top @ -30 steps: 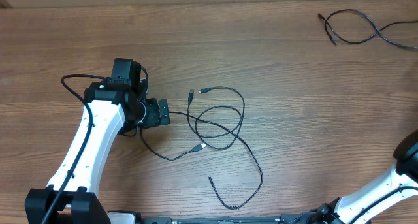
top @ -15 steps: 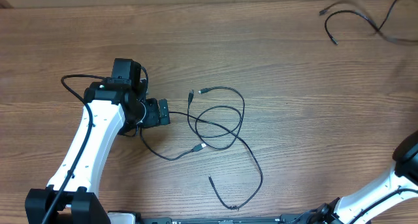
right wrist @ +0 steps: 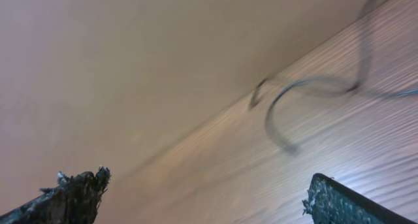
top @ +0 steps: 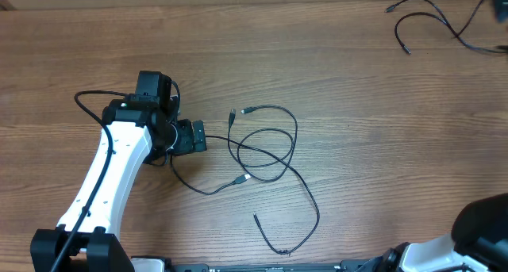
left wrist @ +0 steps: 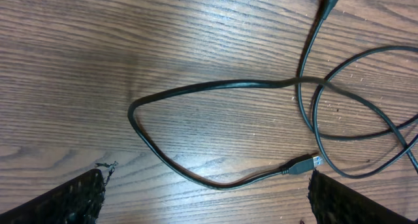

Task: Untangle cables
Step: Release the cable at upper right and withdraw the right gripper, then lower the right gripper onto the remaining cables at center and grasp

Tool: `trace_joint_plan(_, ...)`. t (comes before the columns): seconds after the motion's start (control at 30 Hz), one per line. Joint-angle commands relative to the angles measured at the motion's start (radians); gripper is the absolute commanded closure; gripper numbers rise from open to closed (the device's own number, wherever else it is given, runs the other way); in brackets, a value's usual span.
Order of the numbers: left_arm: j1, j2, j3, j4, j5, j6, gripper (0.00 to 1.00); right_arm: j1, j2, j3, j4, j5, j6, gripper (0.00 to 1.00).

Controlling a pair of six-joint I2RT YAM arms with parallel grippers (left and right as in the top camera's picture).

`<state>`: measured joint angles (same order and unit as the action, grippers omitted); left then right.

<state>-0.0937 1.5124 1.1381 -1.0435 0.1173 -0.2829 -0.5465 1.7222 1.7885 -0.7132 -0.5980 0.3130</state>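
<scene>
A: Overhead first. Where's the task stuff?
B: Thin black tangled cables (top: 266, 153), loose crossing loops with small plug ends, lie mid-way across the brown wooden table (top: 357, 90). One more thin black separate cable (top: 432, 26) sits at the top right corner, well apart from the tangle.
A: Arms?
B: The white left arm (top: 119, 161) comes in from the bottom left. Its black left gripper (top: 198, 135) points at the tangle, just beside the leftmost strand. Can't read the jaw gap from up here. The right arm (top: 476, 240) shows at the bottom right, its gripper tip at the top right edge.
A: Left wrist view?
B: The left gripper (left wrist: 206, 181) is spread wide, with nothing between its fingers (left wrist: 72, 198). A bent strand of the tangled cables (left wrist: 215, 85) lies on the wood ahead. A silver-tipped plug (left wrist: 307, 162) lies near the right finger; contact unclear.
A: Right wrist view?
B: Blurry. The right gripper (right wrist: 206, 188) is also wide apart and empty. The separate cable (right wrist: 307, 83) is a smeared curve on the table, next to a plain beige wall (right wrist: 130, 54).
</scene>
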Motion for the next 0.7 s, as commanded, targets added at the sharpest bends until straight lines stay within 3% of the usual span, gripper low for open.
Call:
trace_joint_plan(0.0, 0.002, 0.004, -0.003, 0.002, 0.006, -0.01, 0.01, 0.119, -0.053, 0.012, -0.09, -0.032, -0.084, 0.0)
trace_joint_plan(0.13, 0.002, 0.004, -0.003, 0.002, 0.006, -0.01, 0.0, 0.279, -0.057, 0.011, -0.255, -0.019, -0.137, 0.0)
trace_joint_plan(0.3, 0.002, 0.004, -0.003, 0.002, 0.006, -0.01, 0.0, 0.505, -0.055, -0.002, -0.435, 0.155, -0.14, 0.0)
trace_joint_plan(0.47, 0.002, 0.004, -0.003, 0.002, 0.006, -0.01, 0.0, 0.701, -0.046, -0.019, -0.544, 0.308, -0.166, 0.0)
trace_joint_plan(0.67, 0.002, 0.004, -0.003, 0.002, 0.006, -0.01, 0.0, 0.849, -0.029, -0.039, -0.655, 0.317, -0.244, 0.0)
